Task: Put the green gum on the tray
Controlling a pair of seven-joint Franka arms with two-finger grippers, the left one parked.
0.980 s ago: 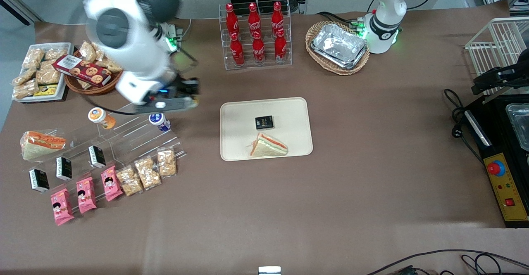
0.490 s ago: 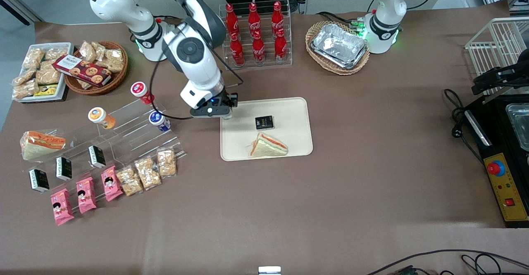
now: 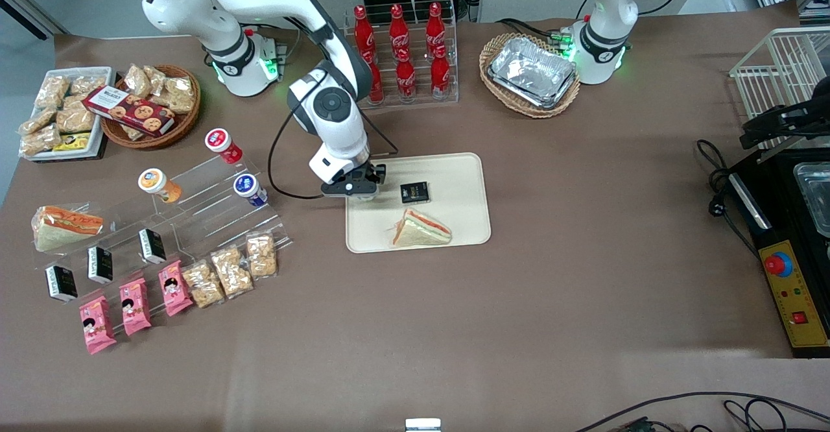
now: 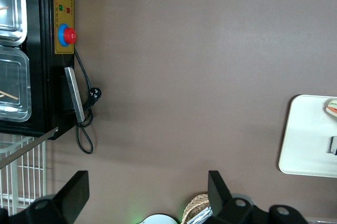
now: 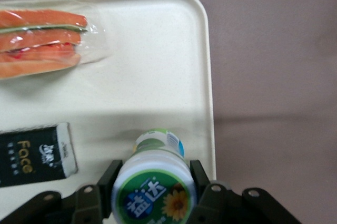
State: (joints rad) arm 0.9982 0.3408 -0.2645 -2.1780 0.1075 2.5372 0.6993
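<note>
A wide table draped in smooth brown cloth is carrying everything here, and near its middle a large flat cream-coloured plastic tray with rounded corners and a low rim is lying. The white jointed right arm is reaching down over the tray's edge toward the working arm's end of the table, and its black two-finger gripper is hovering above that edge. On the tray a triangular sandwich in clear crinkled wrap, showing orange and green layers, is sitting nearer the front camera than a small flat black box with pale lettering, which is lying just beside the gripper. In the right wrist view the gripper is clasping a small cylindrical green gum bottle between its two dark fingers, which are pressing against the sides just under the round white lid with its green printed top and sunflower picture. The bottle is hanging upright over the tray, near the rim and close to the black box; whether its base is touching the tray's surface seems uncertain, since the lid is covering it.
</note>
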